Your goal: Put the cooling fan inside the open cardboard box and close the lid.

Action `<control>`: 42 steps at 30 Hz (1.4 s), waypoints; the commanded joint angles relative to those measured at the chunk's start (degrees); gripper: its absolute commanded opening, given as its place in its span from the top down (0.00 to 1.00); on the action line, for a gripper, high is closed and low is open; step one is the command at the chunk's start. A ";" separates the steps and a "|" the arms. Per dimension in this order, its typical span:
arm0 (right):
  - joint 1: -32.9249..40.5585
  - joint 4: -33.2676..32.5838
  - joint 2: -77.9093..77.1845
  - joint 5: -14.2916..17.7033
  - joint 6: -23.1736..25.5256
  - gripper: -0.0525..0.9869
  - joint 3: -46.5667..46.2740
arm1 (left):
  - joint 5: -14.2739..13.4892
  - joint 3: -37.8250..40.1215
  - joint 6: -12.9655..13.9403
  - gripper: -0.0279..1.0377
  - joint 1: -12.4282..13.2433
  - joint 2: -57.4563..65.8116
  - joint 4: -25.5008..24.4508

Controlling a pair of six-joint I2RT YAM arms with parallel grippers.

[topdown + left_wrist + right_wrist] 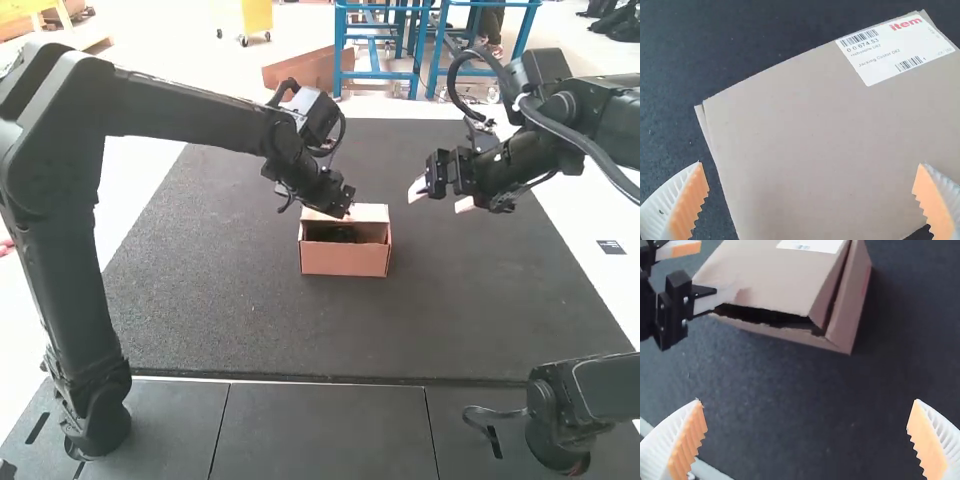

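Note:
The brown cardboard box (345, 255) stands in the middle of the black mat. Something dark, likely the cooling fan (343, 234), lies inside it. The lid (815, 150), with a white label (895, 47), leans half down over the opening, leaving a dark gap (765, 317). My left gripper (335, 200) is at the lid's back left edge, open, its orange pads (690, 195) wide apart on either side of the lid's outer face. Open and holding nothing, my right gripper (435, 190) hovers to the right of the box (790, 275), a little above it.
The black mat (200, 290) covers most of the table, with bare room all around the box. Dark panels (320, 430) line the near edge. A small black tag (611, 246) lies on the white surface right of the mat.

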 commanded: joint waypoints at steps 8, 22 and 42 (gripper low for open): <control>-0.03 -1.95 -0.88 -1.23 -1.72 0.06 1.16 | 2.98 -6.03 -2.12 0.06 -3.46 2.13 2.24; -0.47 -2.83 -1.50 -1.23 -1.63 0.06 1.51 | 3.77 -3.48 -2.56 0.06 -2.84 0.55 -1.01; -0.56 12.46 -9.41 7.74 -2.25 0.06 -5.61 | 3.60 2.06 -0.98 0.06 4.89 -16.86 -4.26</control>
